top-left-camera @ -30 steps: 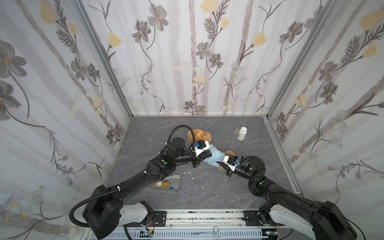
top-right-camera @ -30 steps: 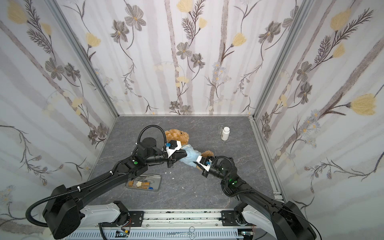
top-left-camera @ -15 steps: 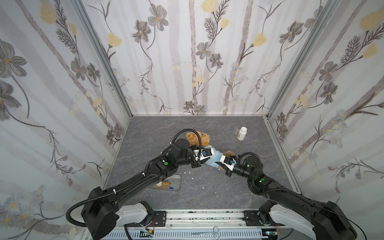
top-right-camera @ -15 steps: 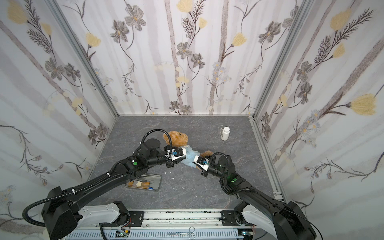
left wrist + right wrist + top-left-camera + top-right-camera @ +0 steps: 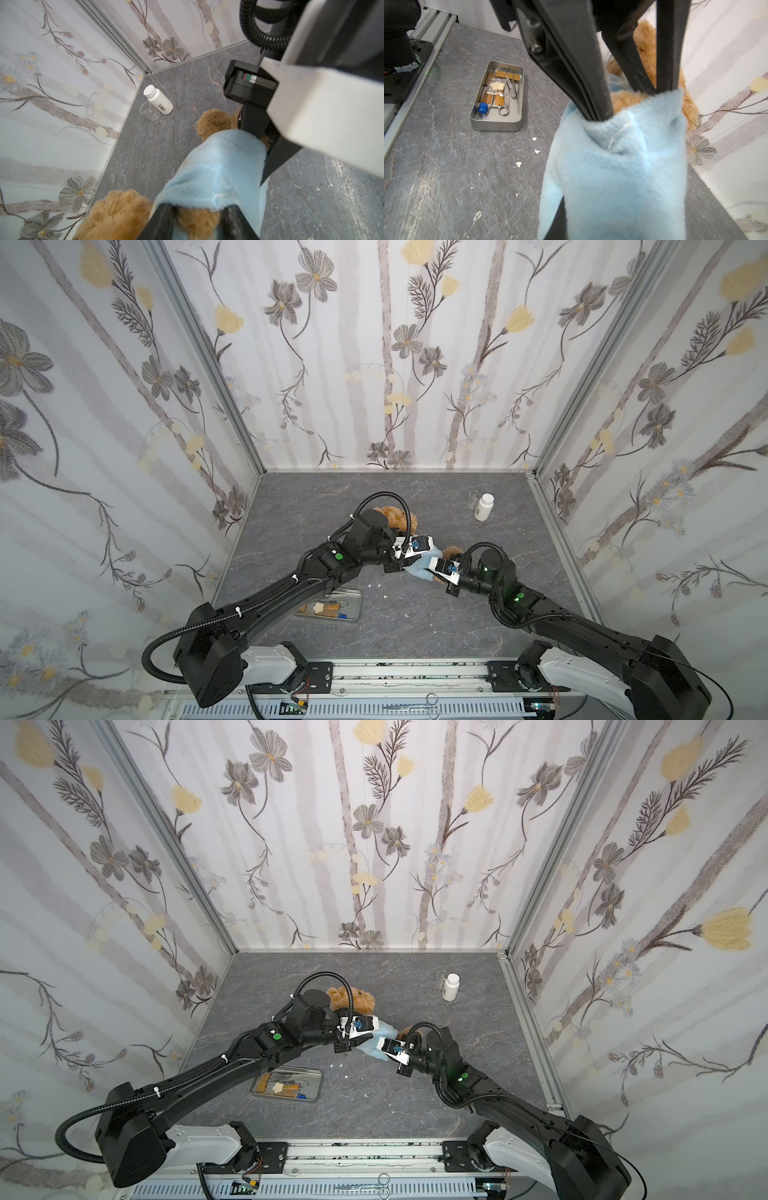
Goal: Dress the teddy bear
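Treating teddy bear [image 5: 392, 517] as light, floppy plush at frame centre: right gripper [image 5: 432, 570] clamps blue shirt [image 5: 612, 176] hem, left gripper [image 5: 199, 209] sits parted astride it; I'd grab hem, not fur.

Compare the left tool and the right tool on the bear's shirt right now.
The left tool holds its fingers apart inside the light blue shirt's opening, with fur between them; the right tool is shut, pinching the shirt's fabric. The left tool sits nearer the teddy bear's head, the right tool at its other end. Both touch the shirt.
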Tool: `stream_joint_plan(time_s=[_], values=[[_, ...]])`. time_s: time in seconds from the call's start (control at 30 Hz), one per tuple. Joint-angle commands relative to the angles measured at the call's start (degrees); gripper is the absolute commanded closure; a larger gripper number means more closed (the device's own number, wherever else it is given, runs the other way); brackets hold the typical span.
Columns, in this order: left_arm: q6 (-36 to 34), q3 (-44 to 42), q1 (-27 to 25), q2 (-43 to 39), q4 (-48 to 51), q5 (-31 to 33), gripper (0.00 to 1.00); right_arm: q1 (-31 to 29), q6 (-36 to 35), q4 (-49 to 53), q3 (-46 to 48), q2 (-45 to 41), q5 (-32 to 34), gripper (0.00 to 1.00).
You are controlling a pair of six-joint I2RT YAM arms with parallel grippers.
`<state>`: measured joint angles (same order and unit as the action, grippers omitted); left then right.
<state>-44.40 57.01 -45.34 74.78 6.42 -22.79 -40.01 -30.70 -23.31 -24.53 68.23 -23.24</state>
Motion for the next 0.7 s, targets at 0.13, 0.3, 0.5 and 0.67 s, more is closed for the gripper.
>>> stream_joint_plan(time_s=[0.13,0.3,0.5,0.67], values=[[0.4,3.3,-0.1,3.7,2.9,-5.1,0.56,-2.2,-5.8,-2.2,-2.2,0.6,-0.9,1.00],[1.4,5.1,-0.1,6.8,5.9,-8.1,0.57,-3.1,-7.4,-1.7,-3.0,0.3,0.1,1.00],[3.6,8.0,0.1,11.0,9.7,-11.7,0.56,-3.4,-8.4,-2.5,-3.0,-0.2,0.5,1.00],[4.3,10.7,0.5,14.7,14.3,-15.2,0.53,-3.3,-6.7,-5.1,-2.5,-1.4,1.2,1.00]])
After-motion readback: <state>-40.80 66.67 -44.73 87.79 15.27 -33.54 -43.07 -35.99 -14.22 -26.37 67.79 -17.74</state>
